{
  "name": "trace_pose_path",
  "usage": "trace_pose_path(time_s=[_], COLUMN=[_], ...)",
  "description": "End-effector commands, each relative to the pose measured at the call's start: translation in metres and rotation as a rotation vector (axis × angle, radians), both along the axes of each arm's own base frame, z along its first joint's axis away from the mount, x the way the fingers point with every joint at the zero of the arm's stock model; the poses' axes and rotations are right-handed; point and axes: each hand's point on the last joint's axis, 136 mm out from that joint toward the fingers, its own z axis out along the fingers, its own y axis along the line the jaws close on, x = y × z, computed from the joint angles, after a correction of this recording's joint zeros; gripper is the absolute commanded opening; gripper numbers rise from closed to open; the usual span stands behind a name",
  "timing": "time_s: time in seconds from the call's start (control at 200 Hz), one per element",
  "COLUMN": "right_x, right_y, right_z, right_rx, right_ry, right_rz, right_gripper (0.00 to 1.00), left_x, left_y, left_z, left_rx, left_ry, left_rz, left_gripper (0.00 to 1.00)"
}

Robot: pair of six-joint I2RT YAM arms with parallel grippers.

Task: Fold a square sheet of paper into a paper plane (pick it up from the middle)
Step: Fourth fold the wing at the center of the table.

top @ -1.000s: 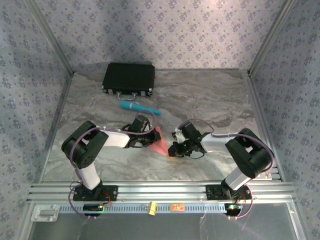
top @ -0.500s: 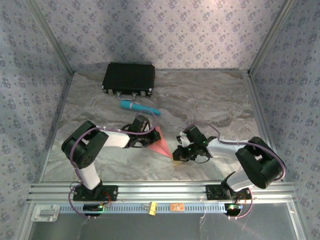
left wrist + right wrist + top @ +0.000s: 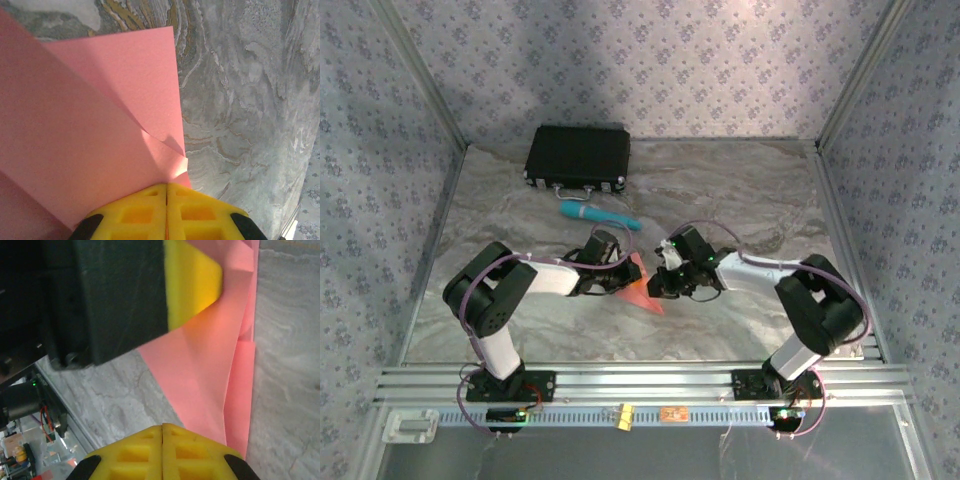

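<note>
The salmon-pink paper lies mid-table as a small creased shape with folded flaps, between the two grippers. In the left wrist view the paper spreads out ahead of my left gripper, whose yellow fingers are pressed together with their tips on the sheet. My left gripper sits at the paper's left edge. My right gripper is at its right edge. It is shut too, and its tips rest over the paper. The left gripper's yellow finger shows across from it on the same sheet.
A black case stands at the back left of the marbled table. A teal cylinder lies just beyond the left gripper. An aluminium rail runs along the near edge, and patterned walls close in on three sides.
My right gripper swung away to the right of the paper, then came back left and farther up onto its right edge. The left arm has stayed put on the sheet.
</note>
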Motion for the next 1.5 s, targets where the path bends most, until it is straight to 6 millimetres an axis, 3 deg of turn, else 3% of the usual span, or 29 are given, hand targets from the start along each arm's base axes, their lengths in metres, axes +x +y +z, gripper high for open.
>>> trace_pose_path(time_s=[0.0, 0.18, 0.445, 0.665, 0.735, 0.924, 1.019, 1.239, 1.364, 1.494], right_x=[0.012, 0.014, -0.006, -0.020, -0.022, -0.022, -0.022, -0.020, -0.020, -0.021], right_y=[0.009, 0.014, -0.015, -0.030, -0.035, -0.041, -0.043, -0.043, -0.043, -0.044], right_z=[-0.005, -0.016, -0.055, -0.068, -0.071, -0.074, -0.077, -0.078, -0.077, -0.078], right_rx=[-0.015, -0.041, -0.147, -0.173, -0.180, -0.191, -0.197, -0.187, -0.176, -0.170], right_ry=[-0.012, -0.001, 0.062, 0.101, 0.111, 0.129, 0.148, 0.166, 0.173, 0.176], right_rz=[-0.010, -0.005, -0.038, -0.053, -0.059, -0.096, -0.118, -0.144, -0.157, -0.162], right_gripper=[0.07, 0.07, 0.07, 0.06, 0.05, 0.02, 0.00, 0.00, 0.00, 0.00], left_x=[-0.010, -0.010, -0.009, -0.008, -0.004, 0.012, 0.010, -0.013, -0.026, -0.028], left_y=[0.016, 0.016, 0.016, 0.016, 0.013, -0.001, 0.000, -0.008, -0.013, -0.020], left_z=[-0.025, -0.025, -0.025, -0.023, -0.015, 0.030, 0.037, 0.034, 0.023, 0.017], left_rx=[0.086, 0.088, 0.089, 0.089, 0.073, 0.061, 0.070, 0.050, 0.056, 0.020], left_ry=[0.050, 0.050, 0.049, 0.044, 0.028, -0.076, -0.084, -0.065, -0.037, -0.022], left_rz=[0.012, 0.010, 0.011, 0.006, -0.006, -0.059, -0.049, -0.042, -0.061, -0.073], left_gripper=[0.08, 0.08, 0.08, 0.08, 0.10, 0.14, 0.12, 0.08, 0.07, 0.07])
